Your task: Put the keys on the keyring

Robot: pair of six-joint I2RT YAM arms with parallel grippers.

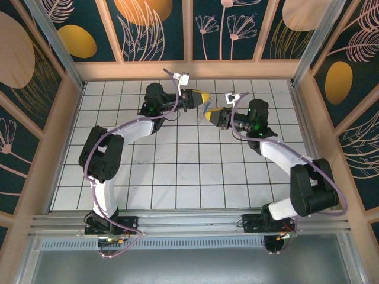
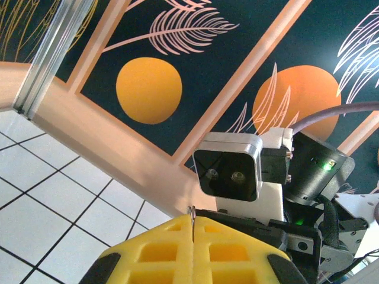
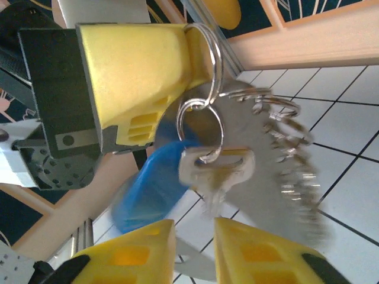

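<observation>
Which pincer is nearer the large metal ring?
Left. The left pincer is shut on the metal ring; the right pincer is open, just short of the silver-headed key dangling from that ring, not touching it.

White tiled worktop [image 1: 177, 177] with dark grout lines, evenly lit. Walls [image 1: 237, 29] on the left, far and right sides are dark teal panels with orange discs and pale line-drawn leaves and flowers, set in light wooden framing [image 1: 188, 70]. Aluminium posts [image 1: 54, 41] stand in the far corners. A metal rail [image 1: 189, 222] runs along the near edge.
</observation>
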